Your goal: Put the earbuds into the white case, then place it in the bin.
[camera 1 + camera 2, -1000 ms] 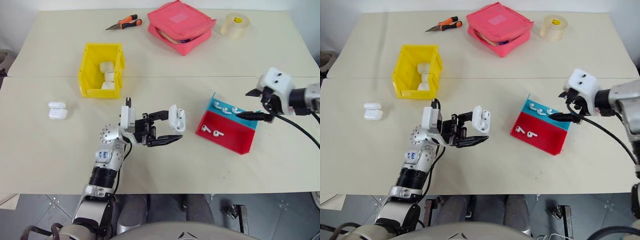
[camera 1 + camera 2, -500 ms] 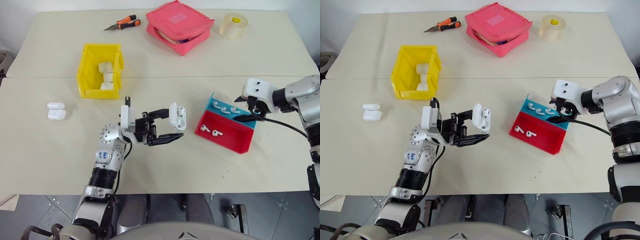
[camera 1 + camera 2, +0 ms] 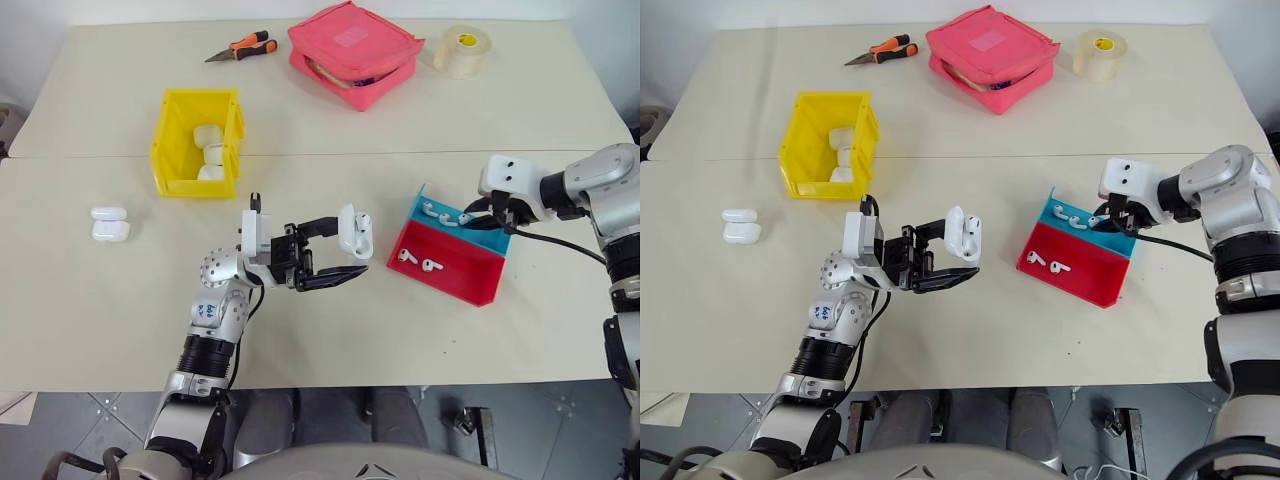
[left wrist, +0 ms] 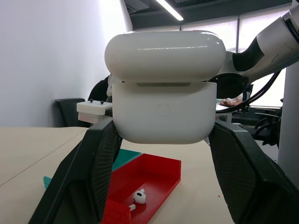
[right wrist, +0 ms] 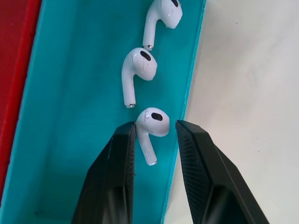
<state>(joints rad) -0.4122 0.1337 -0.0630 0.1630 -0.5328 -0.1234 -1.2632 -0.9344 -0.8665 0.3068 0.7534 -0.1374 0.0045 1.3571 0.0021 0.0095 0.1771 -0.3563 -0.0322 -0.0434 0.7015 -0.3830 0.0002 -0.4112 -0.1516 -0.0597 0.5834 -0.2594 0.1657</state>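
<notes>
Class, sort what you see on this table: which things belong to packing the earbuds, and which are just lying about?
Belong to the job:
- earbuds in the red and blue tray
- white case held by the left gripper
- yellow bin
- right gripper

Lying about:
- pliers
- pink pouch
- tape roll
- spare cases

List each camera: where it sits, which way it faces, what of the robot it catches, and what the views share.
Left eye, right eye: on the head, looking forward and down over the table; both arms show.
Left wrist: looks along the left gripper at the white case it holds, lid up.
Right wrist: looks down between the right gripper fingers at an earbud in the tray.
Shared: the tray and earbuds appear in every view.
</notes>
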